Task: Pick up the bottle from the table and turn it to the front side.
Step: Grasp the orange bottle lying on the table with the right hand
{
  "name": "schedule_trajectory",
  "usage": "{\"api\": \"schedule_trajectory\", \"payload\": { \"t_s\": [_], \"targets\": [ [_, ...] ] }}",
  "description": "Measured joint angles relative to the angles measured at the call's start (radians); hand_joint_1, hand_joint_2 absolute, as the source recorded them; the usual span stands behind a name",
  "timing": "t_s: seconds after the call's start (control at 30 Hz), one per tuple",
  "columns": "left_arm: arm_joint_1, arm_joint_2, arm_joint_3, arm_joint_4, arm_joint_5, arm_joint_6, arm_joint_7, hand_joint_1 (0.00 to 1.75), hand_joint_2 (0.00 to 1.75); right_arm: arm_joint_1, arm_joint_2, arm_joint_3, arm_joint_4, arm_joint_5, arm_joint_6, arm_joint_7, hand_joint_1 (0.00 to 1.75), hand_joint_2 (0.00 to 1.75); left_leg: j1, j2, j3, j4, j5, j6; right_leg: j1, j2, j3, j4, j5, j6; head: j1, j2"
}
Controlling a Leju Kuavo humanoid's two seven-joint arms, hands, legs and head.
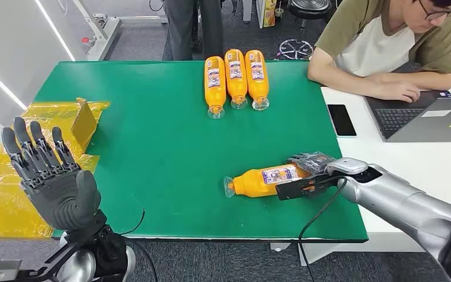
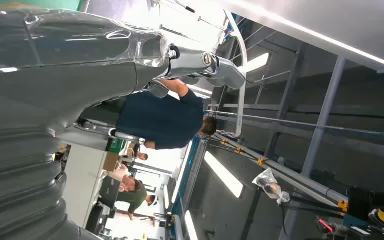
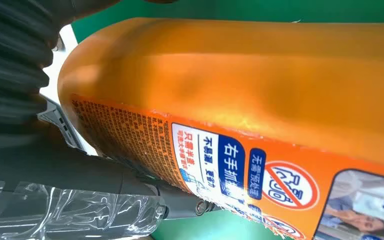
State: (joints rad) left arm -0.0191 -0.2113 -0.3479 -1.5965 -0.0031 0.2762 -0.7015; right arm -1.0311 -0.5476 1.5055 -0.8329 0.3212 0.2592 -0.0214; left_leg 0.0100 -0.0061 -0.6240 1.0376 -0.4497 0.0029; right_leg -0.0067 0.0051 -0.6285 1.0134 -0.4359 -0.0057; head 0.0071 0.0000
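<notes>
The robot's left hand (image 1: 53, 176), a dark grey many-fingered unit on a silver arm, is raised upright off the near left corner of the green table (image 1: 152, 153), palm turned inward, fingers extended and spread apart, holding nothing. Just beyond this hand, crumpled yellow plastic sheeting (image 1: 12, 188) lies along the table's left edge, with a small ochre box (image 1: 84, 122) standing on it. On the opposite side, the right hand (image 1: 312, 164) reaches in from the right edge of the table and is around, but not yet closed on, the base end of the orange plastic bottle with a printed label (image 1: 264, 180); dark fingers wrap over the far side of the bottle's bottom. The bottle lies on its side on the green surface near the front right of the table, its clear cap end pointing away from the right hand toward the table's middle, its label facing up. In the right wrist view the orange body and label (image 3: 260, 120) sit close to the thumb (image 3: 80, 175), not in contact. Farther from the right hand, at the table's far edge, three matching orange bottles (image 1: 235, 78) lie side by side, caps toward the robot. Beyond the right hand, on an adjoining white desk (image 1: 358, 147), are a black phone (image 1: 341, 120) and an open grey laptop (image 1: 428, 117), with a seated person (image 1: 387, 47) resting an arm beside it.
</notes>
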Motion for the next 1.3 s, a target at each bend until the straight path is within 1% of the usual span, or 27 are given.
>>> {"api": "schedule_trajectory", "payload": {
  "t_s": [0.03, 0.07, 0.1, 0.23, 0.37, 0.5, 0.63, 0.7, 0.83, 0.87, 0.9, 0.97, 1.03, 1.07, 1.13, 1.2, 1.23, 1.3],
  "targets": [
    [0.000, 0.000, 0.000, 0.000, 0.000, -0.001, 0.000, 0.00, 1.75, 0.002, 0.000, 0.000, 0.001, 0.001, -0.003, 0.000, 1.59, 1.75, 0.000, 0.000, 0.000, 0.000, 0.000, 0.000, 0.000, 0.000, 0.000, 0.000, 0.000, 0.000, 0.000, 0.000],
    [0.000, 0.000, 0.000, 0.000, 0.000, -0.002, 0.000, 0.00, 1.75, 0.003, 0.001, -0.001, 0.001, 0.003, -0.006, 0.000, 1.63, 1.75, 0.000, 0.000, 0.000, 0.000, 0.000, 0.000, 0.000, 0.000, 0.000, 0.000, 0.000, 0.000, 0.000, 0.000],
    [0.000, 0.000, 0.000, 0.000, 0.000, -0.004, 0.000, 0.00, 1.75, 0.006, 0.001, -0.002, 0.003, 0.005, -0.011, -0.002, 1.74, 1.75, 0.000, 0.000, 0.000, 0.000, 0.000, 0.000, 0.000, 0.000, 0.000, 0.000, 0.000, 0.000, 0.000, 0.000],
    [0.000, 0.000, 0.000, 0.000, -0.001, -0.014, 0.000, 0.00, 1.75, 0.021, 0.003, -0.016, 0.010, 0.022, -0.045, -0.017, 1.75, 1.75, 0.000, 0.000, 0.000, 0.000, 0.000, 0.000, 0.000, 0.001, 0.000, 0.000, 0.000, 0.000, 0.000, 0.000],
    [0.000, 0.000, 0.000, 0.000, -0.005, -0.016, 0.000, 0.00, 1.75, 0.060, 0.013, -0.058, 0.018, 0.071, -0.140, -0.037, 1.75, 1.75, 0.000, 0.000, 0.000, 0.000, 0.000, 0.000, 0.000, 0.001, 0.001, 0.000, 0.000, 0.000, 0.000, 0.000],
    [0.000, 0.000, 0.000, 0.000, -0.011, -0.010, 0.000, 0.00, 1.75, 0.123, 0.051, -0.143, 0.030, 0.113, -0.280, -0.064, 1.75, 1.75, 0.000, 0.000, 0.000, 0.000, 0.000, 0.000, 0.000, 0.001, 0.000, 0.000, 0.000, 0.000, 0.000, 0.000],
    [0.004, 0.000, 0.000, 0.000, -0.015, 0.002, 0.000, 0.00, 1.75, 0.180, 0.096, -0.239, 0.033, 0.124, -0.426, -0.086, 1.75, 1.75, 0.001, 0.000, 0.000, 0.000, 0.000, 0.000, 0.000, 0.000, 0.000, 0.000, 0.000, 0.000, 0.000, 0.000],
    [0.006, 0.000, 0.000, 0.000, -0.016, 0.004, 0.000, 0.00, 1.75, 0.198, 0.114, -0.278, 0.033, 0.128, -0.462, -0.090, 1.75, 1.75, 0.001, 0.000, 0.000, 0.000, 0.000, 0.000, 0.000, 0.000, 0.000, 0.000, 0.000, 0.000, 0.000, 0.000],
    [0.008, 0.000, 0.000, 0.000, -0.016, 0.005, 0.000, 0.00, 1.75, 0.221, 0.133, -0.322, 0.033, 0.130, -0.479, -0.093, 1.75, 1.75, 0.000, 0.000, 0.000, 0.000, 0.000, 0.000, 0.000, 0.000, 0.000, 0.000, -0.001, 0.000, 0.000, 0.000],
    [0.009, 0.000, 0.000, 0.001, -0.018, 0.009, 0.000, 0.00, 1.75, 0.230, 0.138, -0.333, 0.032, 0.130, -0.503, -0.099, 1.75, 1.75, 0.000, 0.000, 0.000, 0.000, 0.000, 0.000, 0.000, 0.000, 0.000, 0.000, -0.001, 0.000, 0.000, 0.000],
    [0.010, 0.000, 0.000, 0.002, -0.020, 0.014, 0.000, 0.00, 1.75, 0.243, 0.146, -0.348, 0.029, 0.131, -0.549, -0.110, 1.75, 1.75, 0.000, 0.000, 0.000, 0.000, 0.000, 0.000, 0.000, 0.000, 0.000, 0.000, -0.001, 0.000, 0.000, 0.000],
    [0.012, -0.001, 0.000, 0.009, -0.023, 0.028, 0.000, 0.00, 1.75, 0.279, 0.170, -0.402, 0.017, 0.131, -0.688, -0.152, 1.75, 1.75, 0.000, -0.001, 0.000, 0.000, 0.000, 0.000, 0.000, -0.001, 0.000, 0.000, -0.001, 0.000, 0.000, 0.000],
    [0.012, -0.002, 0.000, 0.027, -0.019, 0.040, 0.000, 0.00, 1.75, 0.319, 0.204, -0.474, -0.005, 0.119, -0.826, -0.220, 1.75, 1.75, 0.000, 0.000, 0.000, 0.000, 0.000, 0.000, 0.000, 0.000, 0.000, 0.000, -0.001, 0.000, 0.000, 0.000],
    [0.011, -0.004, 0.000, 0.042, -0.015, 0.044, 0.000, 0.00, 1.75, 0.340, 0.224, -0.513, -0.021, 0.112, -0.875, -0.263, 1.75, 1.75, 0.000, 0.000, 0.000, 0.000, 0.000, 0.000, 0.000, 0.000, 0.000, 0.000, -0.001, 0.000, 0.000, 0.000],
    [0.003, -0.009, -0.002, 0.083, -0.010, 0.045, 0.011, 0.00, 1.75, 0.390, 0.269, -0.605, -0.065, 0.119, -0.923, -0.361, 1.75, 1.75, 0.001, 0.000, 0.000, -0.001, 0.000, 0.000, 0.000, 0.000, 0.000, 0.000, -0.001, 0.000, 0.000, 0.000],
    [-0.014, -0.016, -0.008, 0.133, -0.011, 0.032, 0.039, 0.00, 1.75, 0.451, 0.321, -0.710, -0.124, 0.149, -0.930, -0.455, 1.75, 1.75, 0.001, -0.001, 0.000, -0.001, 0.000, 0.000, 0.001, -0.001, 0.000, 0.000, -0.002, 0.000, 0.000, 0.000],
    [-0.024, -0.018, -0.012, 0.157, -0.012, 0.021, 0.055, 0.00, 1.75, 0.480, 0.347, -0.759, -0.154, 0.159, -0.930, -0.488, 1.75, 1.75, 0.001, -0.001, 0.000, -0.001, 0.000, 0.000, 0.001, -0.001, 0.000, 0.000, -0.002, 0.000, 0.000, 0.000],
    [-0.044, -0.021, -0.024, 0.203, -0.010, -0.010, 0.086, 0.00, 1.75, 0.522, 0.394, -0.828, -0.202, 0.157, -0.931, -0.521, 1.75, 1.75, 0.001, 0.000, 0.001, -0.001, 0.000, -0.001, 0.001, 0.000, 0.000, 0.001, -0.002, -0.001, 0.000, 0.000]
  ]
}}
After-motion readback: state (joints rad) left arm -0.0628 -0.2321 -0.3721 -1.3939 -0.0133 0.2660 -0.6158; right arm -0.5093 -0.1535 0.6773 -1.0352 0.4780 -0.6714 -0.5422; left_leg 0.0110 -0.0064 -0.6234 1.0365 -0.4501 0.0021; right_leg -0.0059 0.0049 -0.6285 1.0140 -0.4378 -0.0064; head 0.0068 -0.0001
